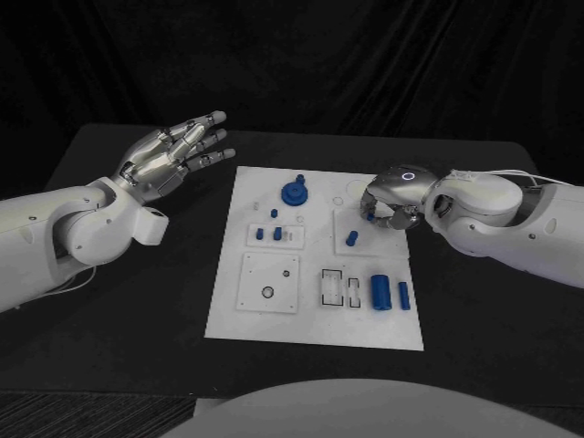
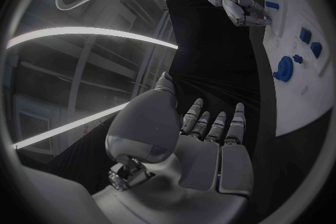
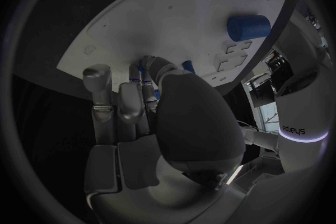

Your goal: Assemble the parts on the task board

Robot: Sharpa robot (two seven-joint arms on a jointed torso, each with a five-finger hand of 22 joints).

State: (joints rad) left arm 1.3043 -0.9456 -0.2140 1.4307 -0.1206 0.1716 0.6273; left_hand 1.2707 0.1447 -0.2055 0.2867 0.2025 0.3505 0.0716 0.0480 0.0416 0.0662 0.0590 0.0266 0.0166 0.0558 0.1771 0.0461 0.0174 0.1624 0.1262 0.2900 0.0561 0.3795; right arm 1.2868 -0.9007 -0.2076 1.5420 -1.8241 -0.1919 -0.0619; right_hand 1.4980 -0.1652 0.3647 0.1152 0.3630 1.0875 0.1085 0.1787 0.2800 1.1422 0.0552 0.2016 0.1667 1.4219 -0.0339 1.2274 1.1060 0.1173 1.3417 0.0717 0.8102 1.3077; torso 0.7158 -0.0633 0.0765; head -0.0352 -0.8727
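The white task board (image 1: 316,310) lies mid-table. My right hand (image 1: 391,203) is bent down over its far right part, fingers curled, and a small blue part (image 1: 371,217) shows between the fingertips. In the right wrist view that blue part (image 3: 145,67) sits among the fingers (image 3: 98,95), which hover just above the board (image 3: 161,22). Another small blue part (image 1: 353,239) lies just beside the hand. My left hand (image 1: 173,155) hovers left of the board, raised, fingers spread and empty; the left wrist view shows its palm (image 2: 203,145) holding nothing.
A blue round knob (image 1: 297,192) stands at the board's far middle. Small blue pegs (image 1: 277,234) sit in a left block. Two blue cylinders (image 1: 380,292) lie near the front right, beside rectangular slots (image 1: 333,286). Black table (image 1: 121,301) surrounds the board.
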